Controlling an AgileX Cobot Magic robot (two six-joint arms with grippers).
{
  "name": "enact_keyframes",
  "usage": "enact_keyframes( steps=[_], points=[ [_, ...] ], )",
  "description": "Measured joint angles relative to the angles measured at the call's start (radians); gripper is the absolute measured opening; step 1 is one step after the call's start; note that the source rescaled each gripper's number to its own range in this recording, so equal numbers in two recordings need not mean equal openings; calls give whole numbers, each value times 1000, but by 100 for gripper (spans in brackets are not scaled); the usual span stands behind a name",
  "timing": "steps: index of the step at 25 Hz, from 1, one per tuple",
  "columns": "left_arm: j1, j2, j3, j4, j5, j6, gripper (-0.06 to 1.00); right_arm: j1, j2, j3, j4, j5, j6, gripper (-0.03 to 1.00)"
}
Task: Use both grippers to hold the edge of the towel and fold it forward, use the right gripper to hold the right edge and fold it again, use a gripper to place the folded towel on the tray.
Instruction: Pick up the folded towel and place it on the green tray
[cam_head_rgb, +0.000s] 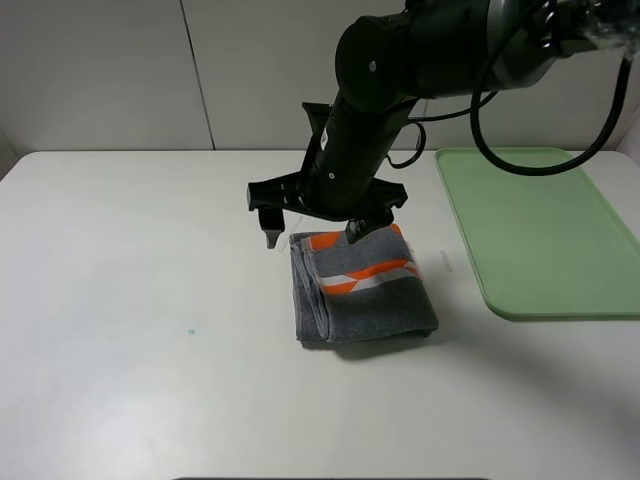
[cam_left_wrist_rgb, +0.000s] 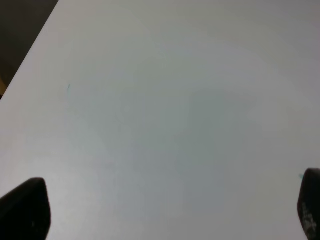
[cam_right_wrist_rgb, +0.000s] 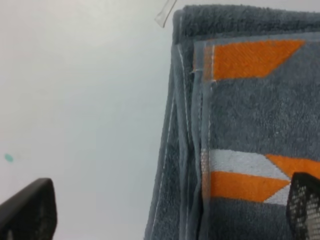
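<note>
The dark grey towel (cam_head_rgb: 362, 296) lies folded on the white table (cam_head_rgb: 140, 280), its orange-and-white striped band facing up. My right gripper (cam_head_rgb: 312, 232) hovers open just above the towel's far left corner, one finger over bare table and the other over the band. In the right wrist view the towel (cam_right_wrist_rgb: 250, 115) shows its stacked pale hemmed edge (cam_right_wrist_rgb: 187, 150) between the fingertips (cam_right_wrist_rgb: 27, 212), and the right gripper (cam_right_wrist_rgb: 167, 210) holds nothing. The light green tray (cam_head_rgb: 540, 230) sits to the right, apart from the towel. My left gripper (cam_left_wrist_rgb: 167, 210) is open over bare table.
A pale wall stands behind the table's far edge. A tiny green speck (cam_head_rgb: 191, 332) marks the tabletop left of the towel. The right arm's black cable (cam_head_rgb: 520, 150) loops above the tray's far edge.
</note>
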Motion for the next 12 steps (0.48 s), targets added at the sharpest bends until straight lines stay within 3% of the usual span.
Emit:
enact_keyframes(
  steps=[5,12],
  points=[
    [0,0,0,0,0,0,100,0,-24,0,-1,62,-41,100],
    [0,0,0,0,0,0,100,0,-75,0,-13,229,-125,100]
  ],
)
